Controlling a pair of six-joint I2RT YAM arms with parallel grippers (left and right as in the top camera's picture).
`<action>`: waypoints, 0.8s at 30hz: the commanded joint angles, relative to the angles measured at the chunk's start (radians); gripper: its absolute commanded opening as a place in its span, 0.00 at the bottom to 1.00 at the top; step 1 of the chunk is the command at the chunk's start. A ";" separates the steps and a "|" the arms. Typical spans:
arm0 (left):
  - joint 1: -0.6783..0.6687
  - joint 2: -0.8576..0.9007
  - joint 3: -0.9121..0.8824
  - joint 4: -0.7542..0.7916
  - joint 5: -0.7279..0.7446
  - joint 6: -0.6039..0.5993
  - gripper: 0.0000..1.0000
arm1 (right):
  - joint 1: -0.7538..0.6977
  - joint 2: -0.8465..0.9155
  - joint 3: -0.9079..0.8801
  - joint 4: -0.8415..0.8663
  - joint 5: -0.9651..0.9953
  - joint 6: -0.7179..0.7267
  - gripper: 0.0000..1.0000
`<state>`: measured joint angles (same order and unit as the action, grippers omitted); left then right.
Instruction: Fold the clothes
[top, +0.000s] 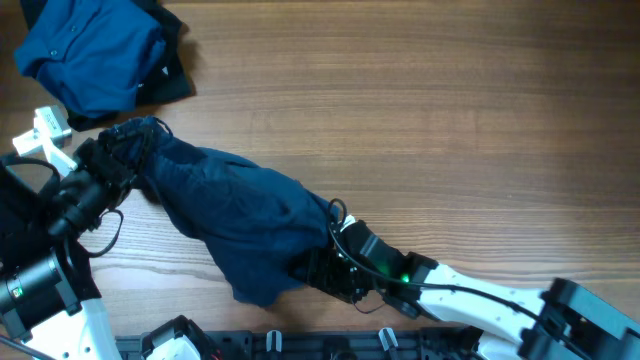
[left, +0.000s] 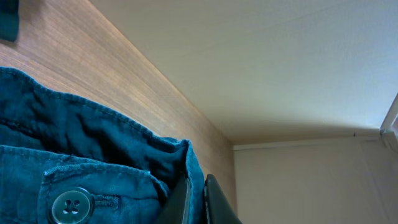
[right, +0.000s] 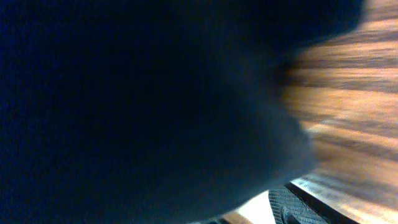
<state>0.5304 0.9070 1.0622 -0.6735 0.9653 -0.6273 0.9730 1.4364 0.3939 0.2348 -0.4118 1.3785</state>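
The navy shorts (top: 245, 215) are held up over the bench's (top: 450, 130) left half, the waistband clamped in the left tool (left: 198, 190). The right tool (top: 322, 270) is buried at their near edge, its state impossible to tell. A blue shirt (top: 90, 50) is heaped far left.

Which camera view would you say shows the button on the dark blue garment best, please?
The left wrist view: the button is close and sharp, its holes visible. The overhead view shows the whole dark blue garment, but no button can be made out. The right wrist view gives only blurred dark cloth.
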 joint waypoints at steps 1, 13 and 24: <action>0.004 -0.003 0.011 0.003 0.009 -0.010 0.04 | 0.006 0.042 -0.002 0.019 0.025 0.065 0.78; 0.004 -0.003 0.011 0.003 0.009 -0.010 0.04 | 0.006 0.044 -0.002 0.043 0.125 0.095 0.79; 0.004 -0.003 0.011 0.000 0.010 -0.010 0.04 | 0.006 0.047 -0.003 0.082 0.230 0.122 0.78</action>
<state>0.5304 0.9070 1.0622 -0.6773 0.9657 -0.6270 0.9730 1.4673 0.3939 0.2974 -0.2543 1.4818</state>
